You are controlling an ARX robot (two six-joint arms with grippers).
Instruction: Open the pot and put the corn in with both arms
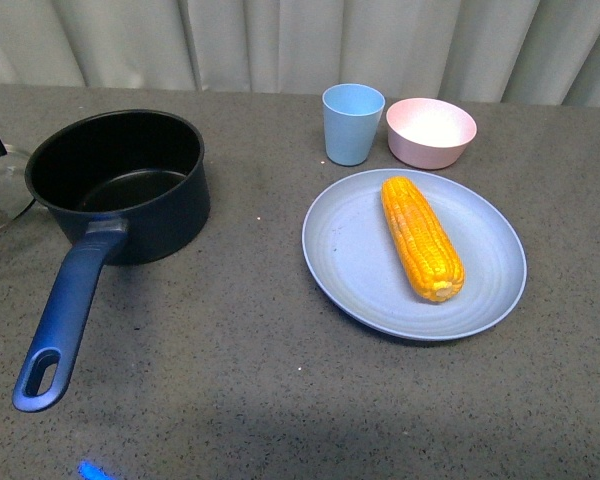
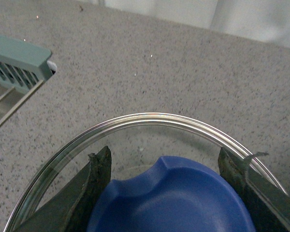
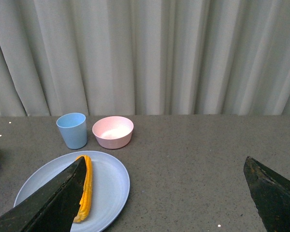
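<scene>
Lid duty is sitting with the left gripper [image 2: 164, 155], which is clamping the blue knob [image 2: 169, 198] of the glass lid [image 2: 150, 118] off at the far left of the table [image 1: 280, 400], just beside the open pot [image 1: 165, 215], though whether the glass is resting down I cannot tell. Corn [image 1: 421, 238] is lying on the blue plate [image 1: 350, 260], well right of the pot, and the right gripper [image 3: 164, 159] is hovering spread wide, gripping nothing. Best play, I'm judging, is lowering those jaws across the cob's middle, squeezing square to its length, then lifting it clear over the pot's rim.
</scene>
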